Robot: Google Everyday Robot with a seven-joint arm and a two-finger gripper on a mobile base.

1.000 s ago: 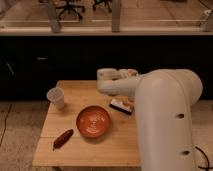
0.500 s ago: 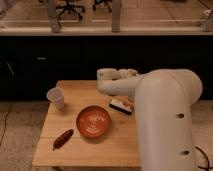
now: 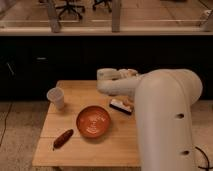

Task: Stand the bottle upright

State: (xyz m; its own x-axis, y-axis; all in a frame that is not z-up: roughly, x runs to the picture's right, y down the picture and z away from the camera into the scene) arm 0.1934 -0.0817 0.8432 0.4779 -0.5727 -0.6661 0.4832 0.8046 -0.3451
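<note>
My gripper (image 3: 125, 75) is at the end of the big white arm (image 3: 160, 115), over the far middle of the wooden table (image 3: 75, 150). It hangs just behind the flat white-and-dark block (image 3: 121, 105). I cannot make out the bottle; it is hidden or out of view, perhaps behind the arm's end. The white paper cup (image 3: 56, 97) stands upright at the table's left side, well left of the gripper.
An orange bowl (image 3: 93, 121) sits mid-table in front of the arm. A dark reddish oblong thing (image 3: 63, 138) lies near the front left corner. A dark counter (image 3: 60, 60) runs behind the table, with office chairs beyond it.
</note>
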